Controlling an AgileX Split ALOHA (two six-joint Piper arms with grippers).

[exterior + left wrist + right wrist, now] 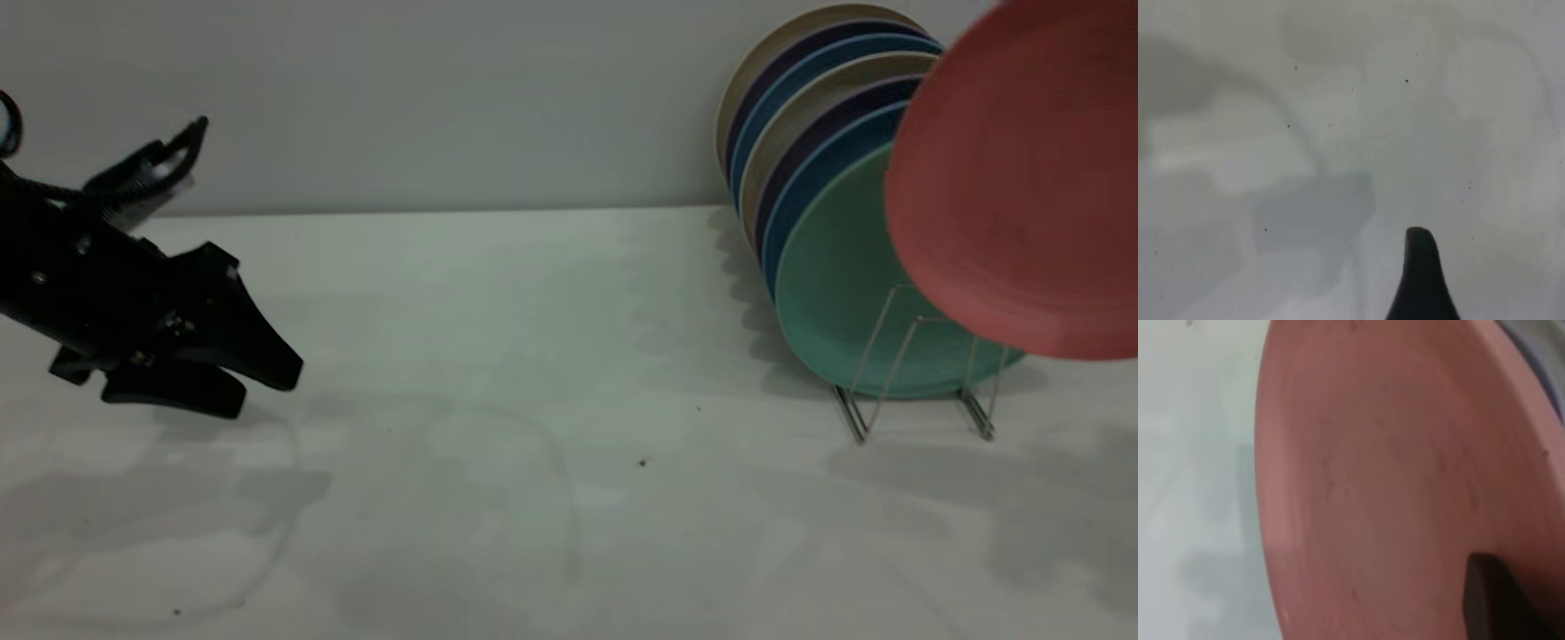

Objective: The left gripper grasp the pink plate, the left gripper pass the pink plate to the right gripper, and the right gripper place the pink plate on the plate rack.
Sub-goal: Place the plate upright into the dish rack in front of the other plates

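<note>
Right tool (1485, 600) grips pink plate (1022, 178) (near-upright, tilted) | above plate rack (916, 373) — airborne

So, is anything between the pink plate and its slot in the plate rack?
Nothing visible blocks it. The pink plate hangs above the plate rack, whose front wire loops are bare; the mint-green plate fills the slot behind them.

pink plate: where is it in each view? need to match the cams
Exterior view: pink plate at the upper right, held up in front of the green plate and above the plate rack, cut by the picture's edge.
Left wrist view: not in it; only the table and one finger of the left gripper.
Right wrist view: fills most of the picture, with a dark finger against it.
Shared landmark: the white table.
</note>
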